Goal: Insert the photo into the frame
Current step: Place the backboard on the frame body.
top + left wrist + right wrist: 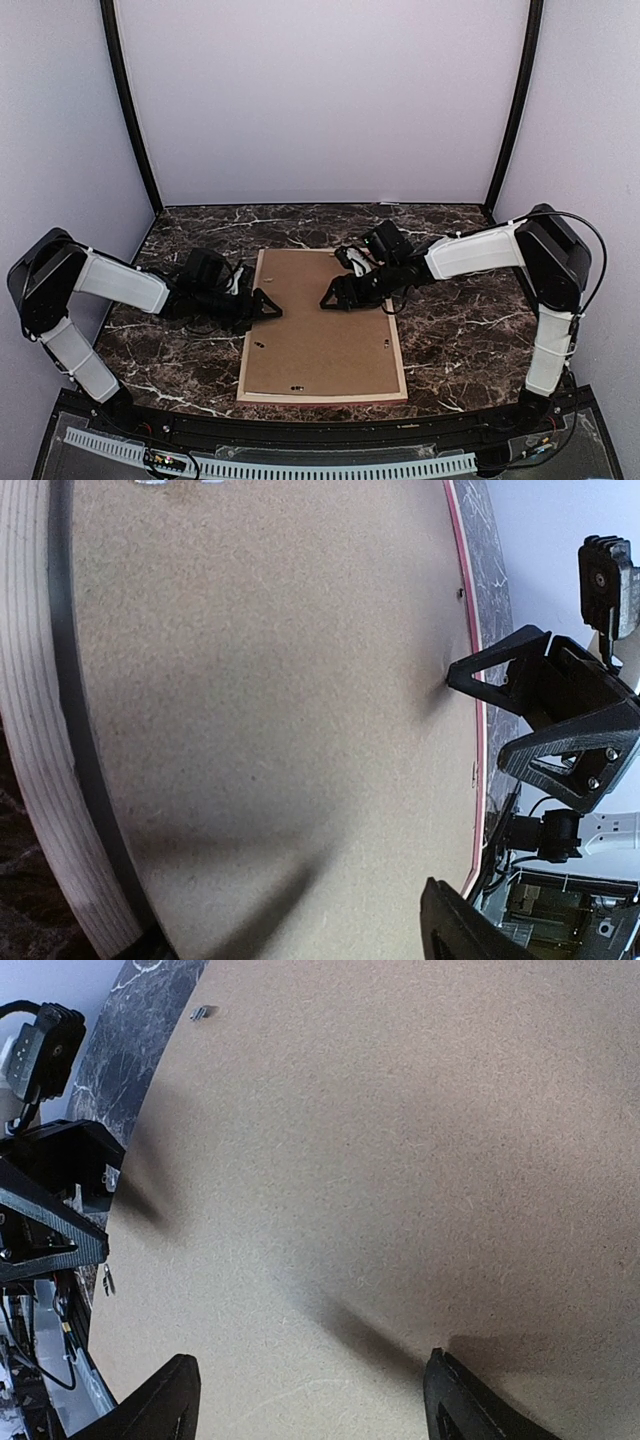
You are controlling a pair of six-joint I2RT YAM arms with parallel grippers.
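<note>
Frame [320,398] lies face down on the marble counter [460,340], its near rail close to the arm bases, pale wood back up. A thin pink-red edge shows along its side in the left wrist view. The brown backing board [320,340] sits inside the frame's rebate and fills the opening. Small metal turn clips [385,343] show on the board near the side and near rails; I can't tell if they are turned to lock.

Photo is not visible in any view. It may be under the board, cannot tell.

Mid-frame, left pincer [268,304] comes in from the left rail with jaws spread wide and holding nothing, tips at or just above the board's left part. Right pincer [330,297] faces it from the right, also spread wide and empty, with one fingertip seeming to press on the board, as its shadow suggests in the left wrist view. The two pincers are near each other over the middle of the board, not touching.

Beyond them are the far rail of the frame, then bare counter up to the back wall.

Judgement: if the print is already under the board, the task is near its end. What looks left is seating the board flat, maybe turning the clips, then backing the arms away. If the print is not under it, the board has to come out first
</note>
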